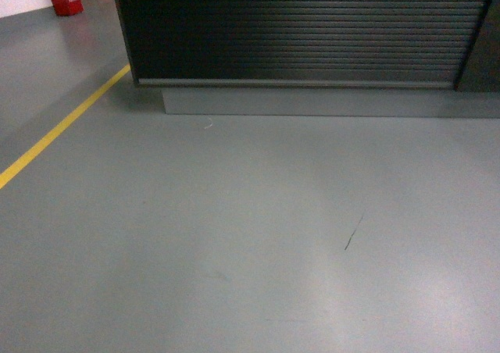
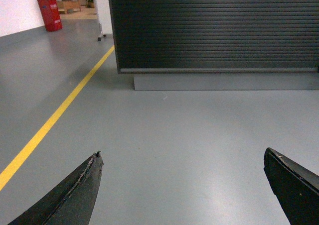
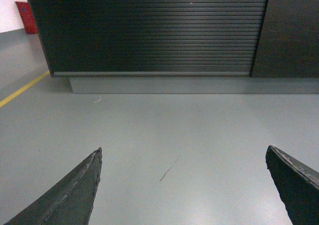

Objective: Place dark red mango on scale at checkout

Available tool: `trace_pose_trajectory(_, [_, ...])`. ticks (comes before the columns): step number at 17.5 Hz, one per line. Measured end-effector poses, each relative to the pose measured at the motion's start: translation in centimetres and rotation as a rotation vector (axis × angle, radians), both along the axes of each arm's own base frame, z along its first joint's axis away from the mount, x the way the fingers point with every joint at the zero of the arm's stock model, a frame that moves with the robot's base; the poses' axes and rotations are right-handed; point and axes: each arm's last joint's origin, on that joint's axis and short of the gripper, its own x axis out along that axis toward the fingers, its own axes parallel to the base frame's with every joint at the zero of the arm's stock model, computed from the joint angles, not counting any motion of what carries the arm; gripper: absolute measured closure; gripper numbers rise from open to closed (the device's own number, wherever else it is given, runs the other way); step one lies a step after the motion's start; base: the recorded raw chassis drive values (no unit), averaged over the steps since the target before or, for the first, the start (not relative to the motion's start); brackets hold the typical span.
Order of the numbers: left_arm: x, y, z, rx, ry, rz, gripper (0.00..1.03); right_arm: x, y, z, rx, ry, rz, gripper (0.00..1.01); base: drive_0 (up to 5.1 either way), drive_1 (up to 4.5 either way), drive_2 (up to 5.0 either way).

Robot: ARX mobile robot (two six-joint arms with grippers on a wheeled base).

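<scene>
The checkout fills the top of the head view, showing only its dark ribbed front on a grey plinth. Its top is cut off by the frame. The dark red mango and the scale are out of view. My left gripper hangs open above bare grey floor, facing the checkout, with nothing between its black fingers. In the right wrist view my right gripper is open too, empty, pointed at the checkout. Neither gripper shows in the head view.
A yellow floor line runs diagonally at the left, seen as the same yellow line from the left wrist. A red bin stands far back left. A dark side panel adjoins the slats on the right.
</scene>
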Motion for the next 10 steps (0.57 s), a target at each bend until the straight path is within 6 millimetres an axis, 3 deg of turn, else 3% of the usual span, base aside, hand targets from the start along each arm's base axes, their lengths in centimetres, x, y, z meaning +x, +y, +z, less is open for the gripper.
trace_pose_trajectory(10, [0.0, 0.0, 0.0, 0.0, 0.0, 0.0, 0.05, 0.0, 0.0, 0.0, 0.0, 0.0, 0.0, 0.03, 0.0, 2.89, -2.8])
